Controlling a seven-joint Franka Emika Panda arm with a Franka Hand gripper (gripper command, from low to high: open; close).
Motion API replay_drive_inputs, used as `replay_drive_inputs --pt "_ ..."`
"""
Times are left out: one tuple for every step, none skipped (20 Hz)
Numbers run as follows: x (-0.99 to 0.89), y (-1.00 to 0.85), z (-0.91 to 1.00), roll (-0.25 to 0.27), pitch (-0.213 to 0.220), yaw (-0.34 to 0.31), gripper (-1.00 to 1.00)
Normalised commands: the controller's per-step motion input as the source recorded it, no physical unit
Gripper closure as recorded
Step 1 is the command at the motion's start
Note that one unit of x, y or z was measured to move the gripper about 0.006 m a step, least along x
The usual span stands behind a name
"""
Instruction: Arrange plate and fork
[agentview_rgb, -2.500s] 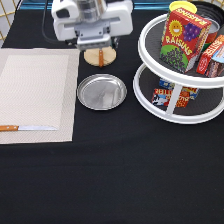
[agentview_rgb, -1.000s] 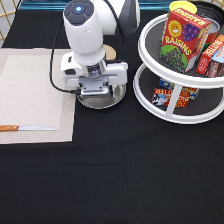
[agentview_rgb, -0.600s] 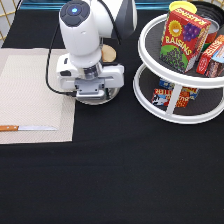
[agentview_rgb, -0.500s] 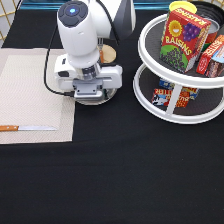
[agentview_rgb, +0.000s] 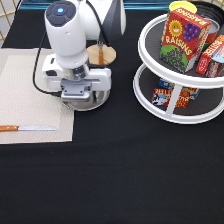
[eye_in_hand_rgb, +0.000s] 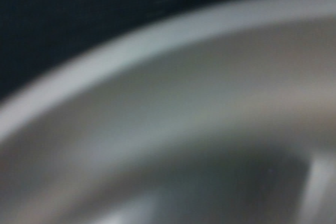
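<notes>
Here the gripper sits low over the plate, at the centre-left of the exterior view. The white hand covers most of the plate; only a shiny crescent shows at its lower and right edge. The jaws stand wide open; whether they have hold of the rim is unclear.

The plate lies partly on the black table, partly over the right edge of the beige mat, which fills the view's left side. In the wrist view the plate's rim curves across at very close range, with the dark table beyond it.

Just above the hand, toward the view's top, rests a round wooden disc, and the fork lies on it — handle brown, partly hidden by the arm. A knife lies on the mat near its lower edge, well apart from the plate.

At the view's right stands a white two-tier rack. A raisin box stands on its upper shelf, with more packets beside it and on the shelf below.
</notes>
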Motion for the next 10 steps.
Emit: replay_drive_inputs --pt "0.35 -0.90 0.00 0.008 0.024 0.000 -1.00" --pt "0.35 -0.91 0.00 0.005 0.023 0.000 -1.00" --pt "0.35 -0.91 0.00 0.004 0.024 0.000 -1.00" --pt "0.35 -0.91 0.00 0.005 0.023 0.000 -1.00" --pt "0.35 -0.90 0.00 0.008 0.024 0.000 -1.00" --pt "0.37 -0.89 0.00 0.010 0.027 0.000 -1.00" --pt "0.39 -0.88 0.00 0.016 0.038 0.011 -1.00" --pt "0.37 -0.87 0.00 0.015 0.039 0.019 -1.00" --pt "0.35 -0.88 0.00 0.017 0.040 0.026 -1.00" --pt "0.35 -0.87 0.00 0.017 0.044 0.035 -1.00"
